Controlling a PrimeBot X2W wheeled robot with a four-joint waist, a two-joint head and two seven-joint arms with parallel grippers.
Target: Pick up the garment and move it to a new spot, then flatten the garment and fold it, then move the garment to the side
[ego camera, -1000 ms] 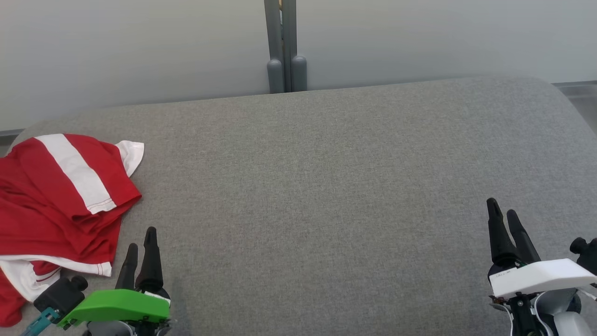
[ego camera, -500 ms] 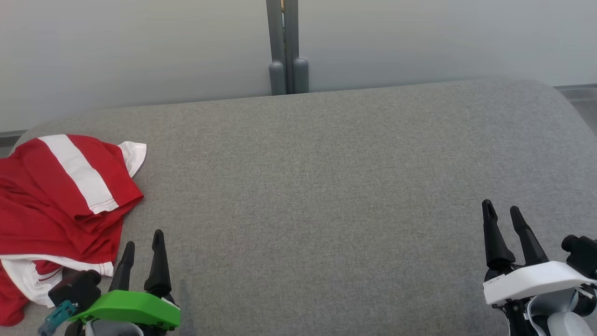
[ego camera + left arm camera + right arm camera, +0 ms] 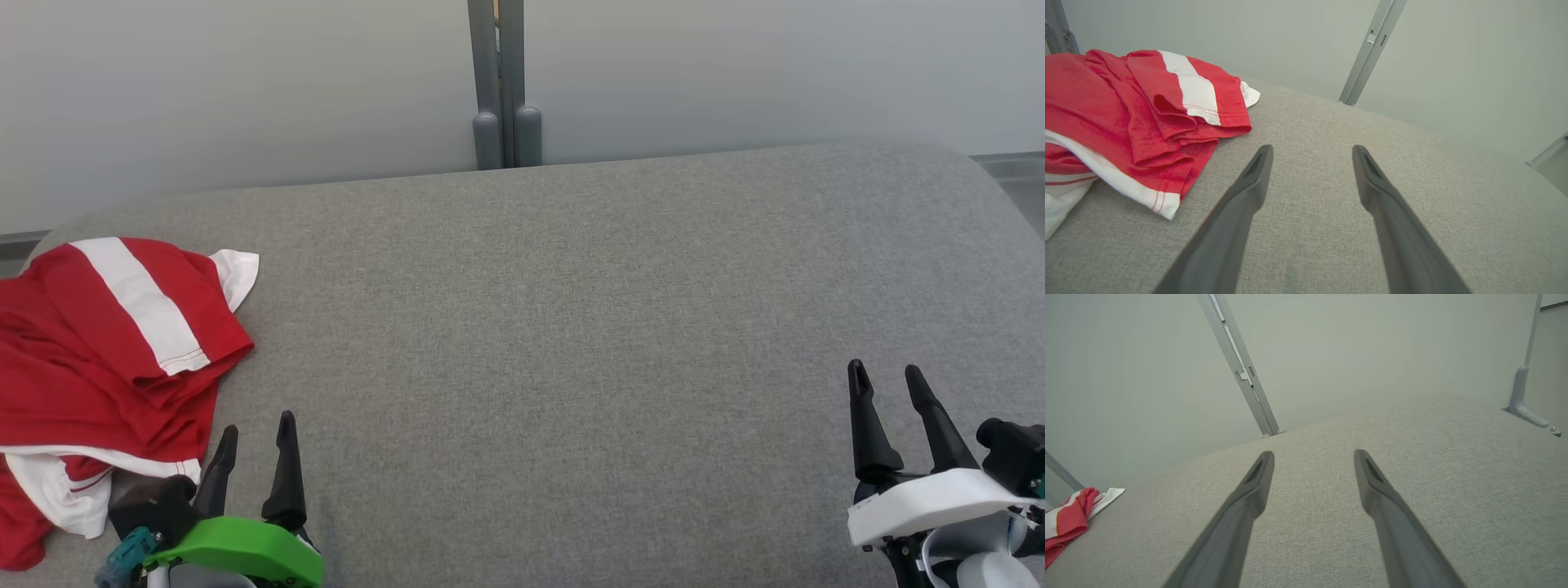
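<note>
- The red-and-white garment [image 3: 106,359] lay crumpled on the grey padded surface [image 3: 571,327], well to the left of the grey post [image 3: 506,122] and nearer the robot than it.
- Nothing gripped the cloth, so the step in hand looked like the first pick-up.
- To do it well, the left gripper [image 3: 258,422] would want to swing further left of the post and pinch one outer layer, such as the white-trimmed hem [image 3: 1163,202] on the post-facing side. Biting through several folds would likely drag the whole heap rather than let it hang open.
- The broad bare stretch in front of the post looked a fair new spot.
- The left gripper sat low over the surface, left of the post and nearer the robot. Its fingers were spread wide, empty, aimed toward the post's wall and clear of the cloth.
- The right gripper [image 3: 883,367] mirrored it well to the right of the post, equally wide and empty.
</note>
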